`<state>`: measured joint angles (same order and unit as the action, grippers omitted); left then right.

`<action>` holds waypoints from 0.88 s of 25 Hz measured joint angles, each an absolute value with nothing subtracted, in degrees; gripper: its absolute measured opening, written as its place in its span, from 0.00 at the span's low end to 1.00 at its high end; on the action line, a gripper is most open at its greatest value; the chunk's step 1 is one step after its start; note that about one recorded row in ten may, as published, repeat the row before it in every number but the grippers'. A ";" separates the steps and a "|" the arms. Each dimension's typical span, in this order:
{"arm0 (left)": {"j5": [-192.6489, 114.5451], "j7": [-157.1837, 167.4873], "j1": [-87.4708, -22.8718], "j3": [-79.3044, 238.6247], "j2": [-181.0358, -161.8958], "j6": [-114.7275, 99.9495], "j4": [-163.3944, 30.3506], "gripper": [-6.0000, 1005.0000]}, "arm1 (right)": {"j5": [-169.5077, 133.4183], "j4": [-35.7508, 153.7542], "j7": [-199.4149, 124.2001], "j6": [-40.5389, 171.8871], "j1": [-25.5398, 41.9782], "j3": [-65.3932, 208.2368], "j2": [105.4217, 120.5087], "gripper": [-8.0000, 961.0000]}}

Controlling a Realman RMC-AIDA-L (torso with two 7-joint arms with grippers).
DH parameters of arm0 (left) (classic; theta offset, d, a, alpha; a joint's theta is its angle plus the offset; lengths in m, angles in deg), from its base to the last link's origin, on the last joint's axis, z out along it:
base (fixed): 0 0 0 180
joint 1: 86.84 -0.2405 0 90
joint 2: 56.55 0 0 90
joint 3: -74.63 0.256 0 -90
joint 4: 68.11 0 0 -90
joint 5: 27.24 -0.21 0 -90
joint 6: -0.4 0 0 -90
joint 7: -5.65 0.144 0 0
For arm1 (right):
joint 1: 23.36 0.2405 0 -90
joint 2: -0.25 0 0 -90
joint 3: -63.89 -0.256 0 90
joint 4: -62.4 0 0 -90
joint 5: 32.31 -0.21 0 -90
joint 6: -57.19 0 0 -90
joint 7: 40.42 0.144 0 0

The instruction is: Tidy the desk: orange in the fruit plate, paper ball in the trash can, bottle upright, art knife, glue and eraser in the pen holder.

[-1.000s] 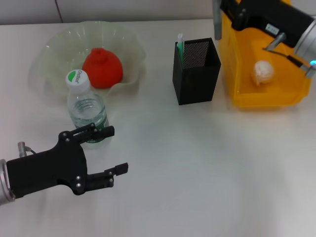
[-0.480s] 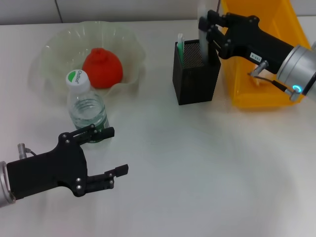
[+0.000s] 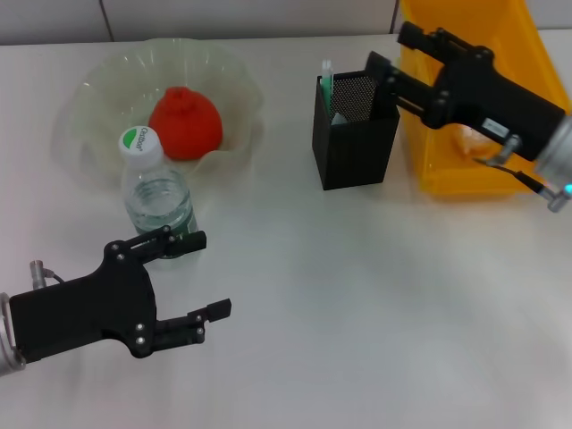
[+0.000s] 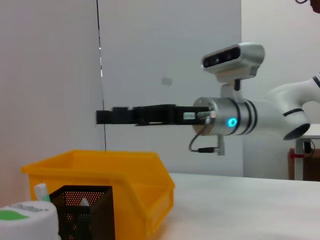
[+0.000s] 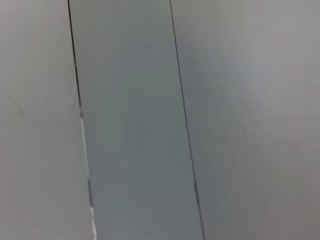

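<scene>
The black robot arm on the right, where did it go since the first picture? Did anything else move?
The right gripper swung from above the trash can across to the pen holder, and it now hangs over the holder's right rim. The pale stick it carried earlier no longer shows. The left gripper, open near the upright bottle, stayed put, as did the orange in the fruit plate.
</scene>
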<state>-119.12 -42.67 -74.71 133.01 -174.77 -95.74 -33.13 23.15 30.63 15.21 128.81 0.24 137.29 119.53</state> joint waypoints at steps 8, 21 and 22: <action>-119.33 -42.99 -75.11 132.91 -174.42 -96.17 -33.13 0.80 | 31.78 25.68 17.53 139.19 -6.74 136.93 117.66 0.77; -119.44 -45.47 -75.27 132.89 -173.67 -98.98 -33.09 0.80 | 54.82 25.87 15.98 148.69 -4.52 137.08 117.98 0.88; -119.44 -45.50 -75.22 132.90 -173.66 -99.00 -33.07 0.80 | 54.91 25.96 14.93 148.58 -4.52 136.92 118.32 0.88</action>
<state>-119.44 -45.50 -75.22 132.90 -173.66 -99.00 -33.07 54.91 25.96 14.93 148.58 -4.52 136.92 118.32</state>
